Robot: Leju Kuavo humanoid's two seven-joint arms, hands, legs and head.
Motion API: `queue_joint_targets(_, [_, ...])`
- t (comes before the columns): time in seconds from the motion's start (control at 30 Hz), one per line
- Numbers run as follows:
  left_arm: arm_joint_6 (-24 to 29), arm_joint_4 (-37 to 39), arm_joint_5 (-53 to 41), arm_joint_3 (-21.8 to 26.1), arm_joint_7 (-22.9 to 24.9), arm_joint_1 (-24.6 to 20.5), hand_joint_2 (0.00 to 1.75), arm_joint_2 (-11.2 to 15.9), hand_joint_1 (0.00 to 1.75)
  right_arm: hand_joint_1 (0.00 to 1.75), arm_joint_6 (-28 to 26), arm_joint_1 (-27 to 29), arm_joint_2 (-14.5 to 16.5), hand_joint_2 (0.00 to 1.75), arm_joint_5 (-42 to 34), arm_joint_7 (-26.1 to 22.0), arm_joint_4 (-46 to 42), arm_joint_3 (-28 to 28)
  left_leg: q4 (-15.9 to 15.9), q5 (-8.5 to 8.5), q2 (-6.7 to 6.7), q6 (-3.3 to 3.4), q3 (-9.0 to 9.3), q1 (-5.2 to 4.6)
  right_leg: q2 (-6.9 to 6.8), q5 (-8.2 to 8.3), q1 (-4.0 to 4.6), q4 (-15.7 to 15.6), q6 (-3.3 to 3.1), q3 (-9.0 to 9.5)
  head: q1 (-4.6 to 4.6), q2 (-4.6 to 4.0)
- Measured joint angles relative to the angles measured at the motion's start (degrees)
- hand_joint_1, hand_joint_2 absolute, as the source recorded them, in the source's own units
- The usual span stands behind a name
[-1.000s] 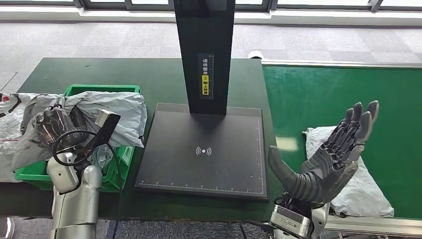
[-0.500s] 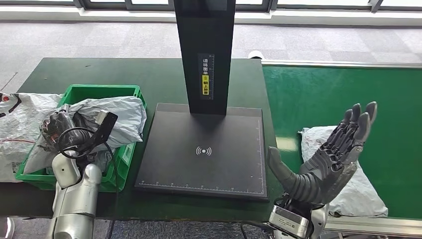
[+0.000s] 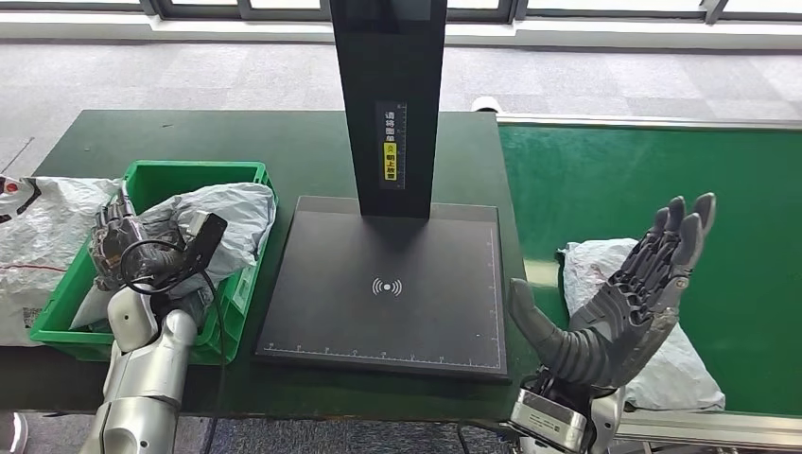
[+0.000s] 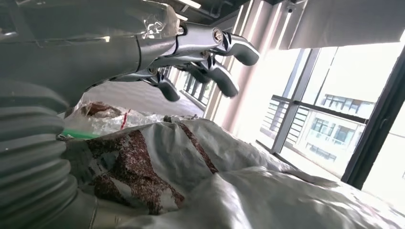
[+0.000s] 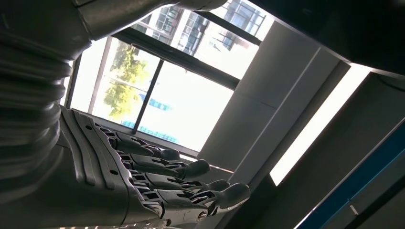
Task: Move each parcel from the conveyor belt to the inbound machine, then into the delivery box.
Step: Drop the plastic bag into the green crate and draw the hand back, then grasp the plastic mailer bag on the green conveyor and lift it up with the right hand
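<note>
Right hand (image 3: 619,307): raised above the near edge of the conveyor belt (image 3: 615,180), palm turned toward the inbound machine (image 3: 388,288), fingers (image 3: 683,227) extended and spread, thumb held apart, nothing grasped. Same released posture confirmed in the right wrist view (image 5: 157,186), with fingers stretched out side by side against bright windows.

Left hand (image 3: 121,241): positioned over the green delivery box (image 3: 203,172), just above a grey parcel (image 3: 222,213) lying inside it. Fingers (image 4: 224,45) shown in the left wrist view stretched forward and clear of the wrinkled plastic below; nothing grasped. Parcel surface (image 4: 200,162) seen beneath the hand, grey with reddish-brown print.

Second parcel (image 3: 676,364): white-grey bag resting flat on the conveyor belt, partly hidden behind the right hand, near the belt's front edge.

Inbound machine: flat black plate with a central wireless symbol and a tall black post (image 3: 388,95) carrying a yellow label; located between delivery box and belt.

Additional bag (image 3: 38,236): lying on the dark green table (image 3: 284,142), outside the box at its far side from the machine.
</note>
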Motion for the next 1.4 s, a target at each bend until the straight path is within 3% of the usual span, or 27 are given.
queue_joint_targets(0.17, [1.7, -0.8, 6.6, 0.5, -4.6, 0.3, 0.0, 0.0, 0.0, 0.0, 0.0, 0.0, 0.0, 1.75, -0.2, 0.0, 0.5, 0.0, 0.0, 0.0, -0.02, 0.0, -0.01, 0.0, -0.02, 0.0, 0.0, 0.0, 0.0, 0.0, 0.0, 0.0])
queue_joint_targets(0.53, [1.7, -6.4, 10.6, 0.5, -7.7, 2.5, 0.0, -1.6, 0.0, 0.0, 0.0, 0.5, 0.0, 1.75, 0.3, 0.0, 1.6, -0.8, 0.0, 0.0, 0.0, 0.0, 0.0, 0.0, 0.01, 0.0, -0.01, 0.0, 0.0, 0.0, 0.0, 0.0])
queue_joint_targets(0.73, [1.8, -16.5, 14.7, 0.4, -11.0, 8.1, 0.0, -4.5, 0.0, 0.0, 0.0, 1.5, 0.0, 1.75, 1.2, 0.0, 1.7, -2.0, 0.0, -0.04, 0.02, -0.02, -0.01, 0.0, 0.05, -0.02, -0.01, 0.0, 0.0, -0.03, 0.0, 0.0])
queue_joint_targets(0.93, [1.9, -29.4, 21.6, 0.6, -23.3, 14.9, 0.0, -10.0, 0.0, 0.0, 0.0, 2.7, 0.1, 1.75, 1.8, 0.0, 1.7, -3.5, 0.0, -0.07, 0.0, 0.0, -0.03, -0.01, 0.01, -0.04, -0.01, -0.1, 0.02, 0.0, 0.0, 0.0])
queue_joint_targets(1.17, [1.9, -35.8, 22.6, 0.8, -24.9, 18.1, 0.0, -13.5, 0.0, 0.0, 0.0, 3.1, 0.3, 1.75, 1.9, 0.0, 1.7, -4.5, 0.0, -0.07, -0.01, 0.0, -0.01, 0.0, -0.01, -0.03, 0.0, -0.1, 0.01, 0.01, 0.0, 0.0])
queue_joint_targets(1.3, [1.9, -37.5, 24.9, 1.3, -26.6, 18.6, 1.75, -13.9, 0.0, 0.0, 0.0, 3.3, 0.3, 1.75, 2.6, 0.2, 1.7, -5.2, 0.0, -0.05, -0.01, -0.02, 0.02, 0.01, -0.02, -0.02, 0.02, 0.0, 0.0, 0.03, 0.0, 0.0])
queue_joint_targets(1.4, [-0.4, -39.8, 37.0, 0.8, -32.0, 20.4, 1.75, -13.9, 0.0, 0.0, 0.0, 3.5, 0.4, 1.75, 8.8, 4.6, 2.2, -7.2, 0.0, -0.07, 0.01, -0.03, 0.04, 0.01, 0.02, -0.03, 0.01, 0.0, 0.0, 0.02, 0.01, 0.0])
